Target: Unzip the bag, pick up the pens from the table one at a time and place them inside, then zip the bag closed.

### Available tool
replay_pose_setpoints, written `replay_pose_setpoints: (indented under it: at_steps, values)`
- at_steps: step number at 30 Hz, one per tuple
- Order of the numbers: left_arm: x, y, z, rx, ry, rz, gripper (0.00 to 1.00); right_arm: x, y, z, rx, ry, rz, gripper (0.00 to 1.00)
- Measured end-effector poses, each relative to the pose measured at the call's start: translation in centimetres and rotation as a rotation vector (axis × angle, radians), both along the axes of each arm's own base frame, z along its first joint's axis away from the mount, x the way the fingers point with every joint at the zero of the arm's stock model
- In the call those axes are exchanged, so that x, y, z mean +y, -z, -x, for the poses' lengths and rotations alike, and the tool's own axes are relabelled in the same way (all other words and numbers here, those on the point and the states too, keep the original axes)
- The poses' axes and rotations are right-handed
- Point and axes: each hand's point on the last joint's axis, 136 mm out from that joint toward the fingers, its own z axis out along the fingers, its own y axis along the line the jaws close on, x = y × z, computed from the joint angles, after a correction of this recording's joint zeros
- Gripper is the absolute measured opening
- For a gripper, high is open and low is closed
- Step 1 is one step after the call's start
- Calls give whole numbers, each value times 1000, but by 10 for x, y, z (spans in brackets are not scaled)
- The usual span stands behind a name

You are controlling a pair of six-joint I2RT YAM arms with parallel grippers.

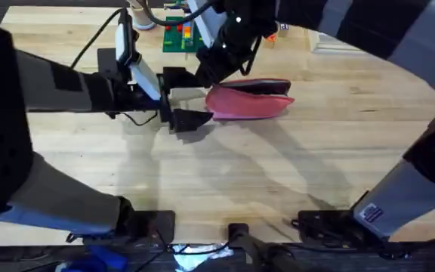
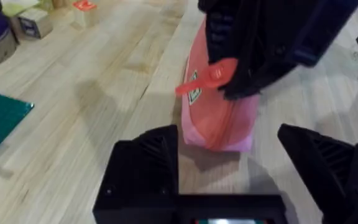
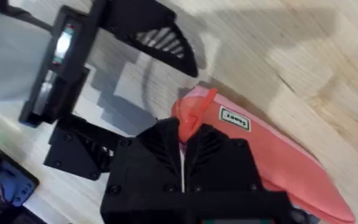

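Closest to the overhead lens we get the two arm bodies, large and dark at the lower left and lower right, both reaching to mid-table. Our left gripper (image 2: 229, 180) sits just beside the bag's near end with its fingers spread wide and nothing between them; in the left wrist view the pouch end lies in the gap's line but apart from both fingers. We read that as a brace position, ready to pin the end so the bag doesn't slide when the zipper gets pulled. Our right gripper (image 3: 182, 162) has its fingers pressed together on the zipper pull (image 3: 191, 115), the red-orange tab at that same end. The bag (image 1: 249, 100) lies flat on the table (image 1: 278, 174), long axis roughly left-right, a dark strip along its far edge; we can't tell whether that's an open mouth or shadow. A small white label (image 3: 235, 118) sits on the fabric near the pull. We judge this as a zipper step, direction unclear from here. We don't make out any pens for certain. Surface is light plank wood, bare around the bag. At the far edge there's a green board (image 1: 178, 36) with small coloured pieces, plus small boxes (image 2: 33, 22) in the left wrist view. Cables trail along the near edge.
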Motion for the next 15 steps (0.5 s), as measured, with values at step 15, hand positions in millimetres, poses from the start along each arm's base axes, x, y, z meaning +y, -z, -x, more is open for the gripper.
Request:
replay_pose_setpoints:
  at_steps: [15]
  values:
    - [-22,-6,1,42,39,24,993,0,0,0,0,0,0,31]
